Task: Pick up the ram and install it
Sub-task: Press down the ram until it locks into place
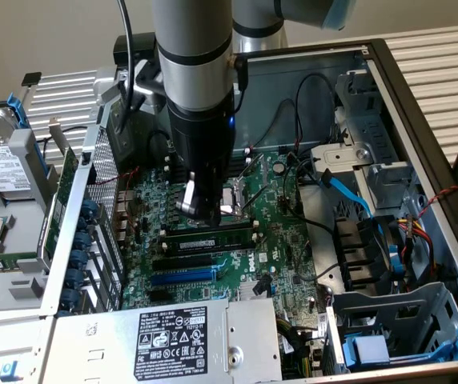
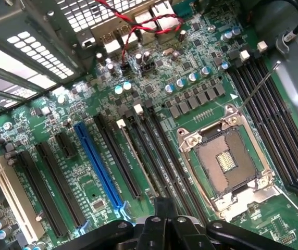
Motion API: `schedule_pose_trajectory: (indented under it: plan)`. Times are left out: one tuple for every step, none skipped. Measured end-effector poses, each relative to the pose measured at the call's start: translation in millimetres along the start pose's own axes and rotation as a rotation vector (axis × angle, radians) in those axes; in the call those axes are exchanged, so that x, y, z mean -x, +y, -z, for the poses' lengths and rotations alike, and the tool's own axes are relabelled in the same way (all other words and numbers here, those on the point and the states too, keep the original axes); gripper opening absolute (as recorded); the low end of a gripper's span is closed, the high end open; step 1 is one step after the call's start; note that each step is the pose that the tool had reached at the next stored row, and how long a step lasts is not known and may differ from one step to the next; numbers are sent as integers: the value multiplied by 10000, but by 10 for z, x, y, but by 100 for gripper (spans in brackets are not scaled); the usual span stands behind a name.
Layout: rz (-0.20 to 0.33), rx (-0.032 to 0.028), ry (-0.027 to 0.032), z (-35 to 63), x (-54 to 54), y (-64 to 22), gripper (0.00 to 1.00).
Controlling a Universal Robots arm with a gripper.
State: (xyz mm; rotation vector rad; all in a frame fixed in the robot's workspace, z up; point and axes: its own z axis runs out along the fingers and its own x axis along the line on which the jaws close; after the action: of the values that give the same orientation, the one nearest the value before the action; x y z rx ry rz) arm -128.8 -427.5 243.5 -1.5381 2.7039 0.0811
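Exterior view has the arm coming straight down into the open computer case [image 1: 421, 104], with the gripper [image 1: 203, 210] hanging low over the middle of the green motherboard [image 1: 293, 232]. Its tip sits right above the ram [image 1: 211, 239], a long thin stick with a white label lying along the memory slots just below centre of the frame. The fingers look drawn tight together, and I can't make out anything pinched between them. Whether the tip actually touches the stick is hard to call, since the arm's body blocks that spot. The stick seems to be sitting in a slot, but I can't tell from this angle if it's fully clipped in.

Wrist view looks down at the board: the metal processor socket [image 2: 227, 166] sits at centre right, a blue slot [image 2: 99, 166] left of centre, and black slots run diagonally on both sides. The gripper's black base [image 2: 164, 229] is cut off at the bottom edge, but its closed fingertips show there. Red wires [image 2: 138, 21] loop across the top.
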Motion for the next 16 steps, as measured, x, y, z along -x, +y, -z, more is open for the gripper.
schedule_pose_trajectory:
  plan:
    - [-148,-7,-5,0,0,0,11]
    - [-296,-15,-10,0,0,0,11]
    - [-437,-22,-14,0,0,0,11]
    - [-581,-30,-18,0,0,0,11]
    - [-720,-37,-22,0,0,0,11]
    - [-858,-44,-27,0,0,0,11]
    - [-996,-51,-31,0,0,0,11]
    - [-1130,-58,-35,0,0,0,11]
    - [-1278,-66,-39,0,0,0,11]
    - [-1418,-73,-44,0,0,0,11]
    - [-1557,-80,-48,0,0,0,11]
    - [-1690,-87,-52,0,0,0,11]
    - [-1830,-94,-56,0,0,0,11]
    - [-1965,-101,-60,0,0,0,11]
    - [-2105,-109,-65,0,0,0,11]
    - [-2242,-116,-69,0,0,0,11]
